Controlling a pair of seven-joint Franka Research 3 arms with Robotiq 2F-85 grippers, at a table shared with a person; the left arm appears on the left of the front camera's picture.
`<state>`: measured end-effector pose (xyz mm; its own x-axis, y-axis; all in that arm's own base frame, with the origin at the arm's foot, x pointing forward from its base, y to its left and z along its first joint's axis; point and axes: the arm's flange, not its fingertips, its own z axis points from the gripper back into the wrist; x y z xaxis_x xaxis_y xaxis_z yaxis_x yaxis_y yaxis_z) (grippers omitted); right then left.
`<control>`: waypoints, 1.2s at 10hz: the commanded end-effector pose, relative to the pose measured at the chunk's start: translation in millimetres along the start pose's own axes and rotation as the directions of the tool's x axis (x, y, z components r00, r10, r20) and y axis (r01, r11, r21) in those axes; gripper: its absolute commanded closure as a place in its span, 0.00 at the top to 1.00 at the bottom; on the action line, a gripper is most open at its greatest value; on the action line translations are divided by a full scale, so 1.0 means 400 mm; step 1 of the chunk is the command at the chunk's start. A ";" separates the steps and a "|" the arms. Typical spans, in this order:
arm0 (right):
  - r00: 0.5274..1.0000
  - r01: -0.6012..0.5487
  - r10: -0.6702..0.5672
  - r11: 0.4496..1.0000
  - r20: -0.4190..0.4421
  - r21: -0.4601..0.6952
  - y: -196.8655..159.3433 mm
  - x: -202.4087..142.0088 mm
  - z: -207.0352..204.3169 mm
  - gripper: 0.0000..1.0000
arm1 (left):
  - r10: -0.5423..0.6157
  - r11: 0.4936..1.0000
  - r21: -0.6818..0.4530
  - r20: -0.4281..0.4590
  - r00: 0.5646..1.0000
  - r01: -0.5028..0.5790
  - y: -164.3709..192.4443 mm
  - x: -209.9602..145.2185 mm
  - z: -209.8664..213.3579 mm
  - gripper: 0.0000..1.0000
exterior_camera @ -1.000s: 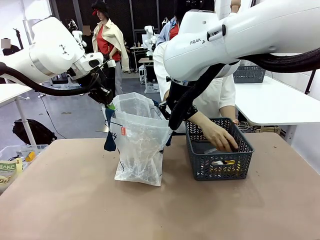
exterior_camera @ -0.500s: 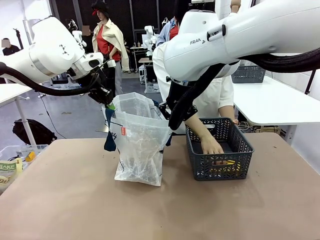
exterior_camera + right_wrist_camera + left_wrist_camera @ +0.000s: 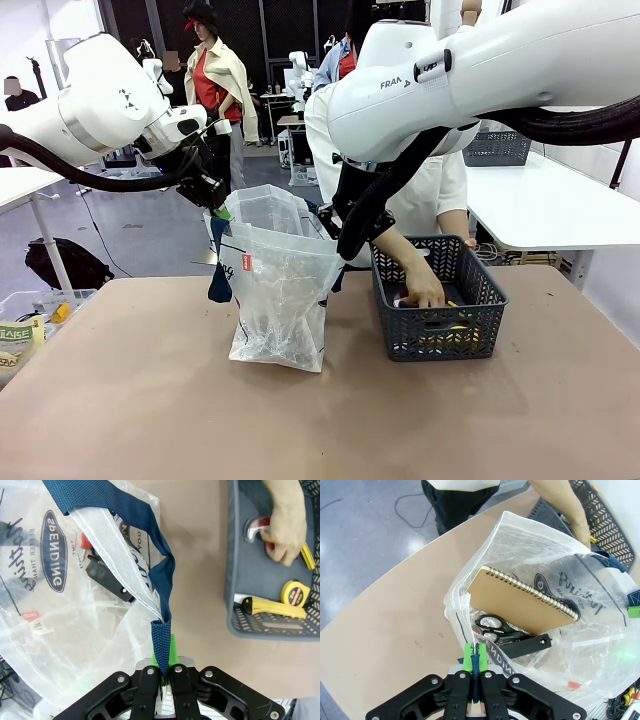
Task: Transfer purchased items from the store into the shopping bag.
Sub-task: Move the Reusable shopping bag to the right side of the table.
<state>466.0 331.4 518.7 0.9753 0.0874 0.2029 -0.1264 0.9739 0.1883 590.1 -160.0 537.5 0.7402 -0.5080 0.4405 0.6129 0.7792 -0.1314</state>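
The person's hand (image 3: 425, 290) had shifted inside the basket (image 3: 480, 340), lower right, closing on a red-and-white item (image 3: 255, 529). The left gripper (image 3: 475, 666) stayed clamped on one strap (image 3: 476, 680) of the bag (image 3: 280, 290), centre frame. The right gripper (image 3: 162, 672) pinched the other strap (image 3: 161, 640), so the mouth was open for that item.

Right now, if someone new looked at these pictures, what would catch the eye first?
The shopping bag stands mid-table, held open: the left fingers and the right fingers are each shut on a navy handle. Beside it, a person's hand reaches into the dark basket. A spiral notebook sits in the bag.
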 end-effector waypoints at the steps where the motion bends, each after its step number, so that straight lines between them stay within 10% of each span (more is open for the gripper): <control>1: 1.000 0.000 0.000 1.000 -0.001 -0.001 -0.001 -0.001 -0.001 0.00 | -0.001 1.000 0.005 -0.002 1.000 0.001 0.002 0.000 0.000 0.00; 12: 1.000 0.000 0.000 1.000 -0.001 -0.001 -0.001 -0.001 -0.001 0.00 | -0.001 1.000 0.005 -0.002 1.000 0.001 0.002 0.000 0.000 0.00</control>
<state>466.0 331.4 518.7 0.9753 0.0874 0.2029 -0.1264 0.9739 0.1883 590.0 -160.0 537.5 0.7402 -0.5080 0.4405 0.6129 0.7792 -0.1314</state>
